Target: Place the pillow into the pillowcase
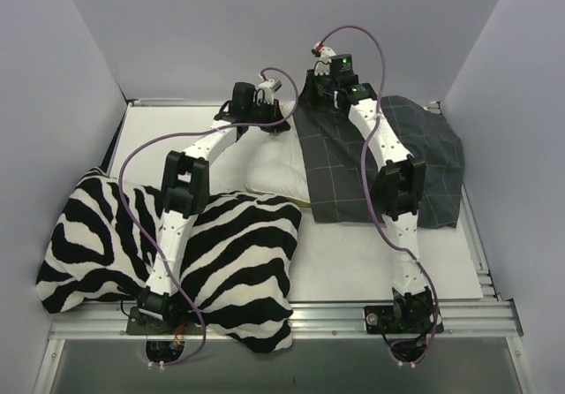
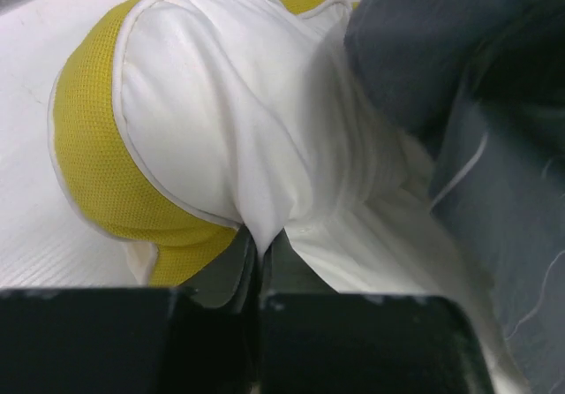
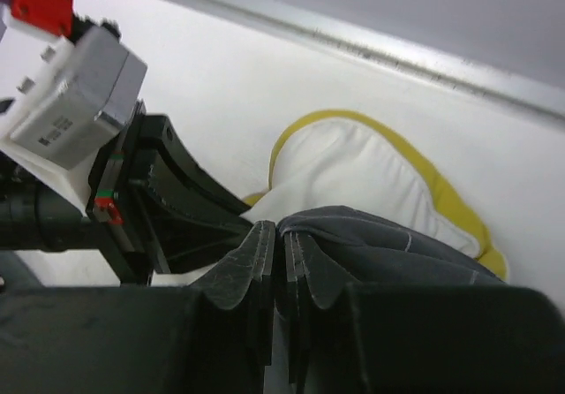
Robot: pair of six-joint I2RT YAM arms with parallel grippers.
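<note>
Pillow (image 1: pixel 269 169) lies at the far middle, its right part under the pillowcase (image 1: pixel 424 160).
Left wrist: left gripper (image 2: pixel 262 246) clenched on white pillow fabric. Right wrist: right gripper (image 3: pixel 281 235) clenched on the pillowcase edge.

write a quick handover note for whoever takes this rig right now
Left tool: shut on the pillow, pinching its white cover near the yellow edge.
Right tool: shut on the pillowcase rim beside it.
Pillowcase lies at the far right; the pillow's left end sticks out.
Done: both grips set, pillow apparently partly in.
Left: draw the case over the rest.
</note>
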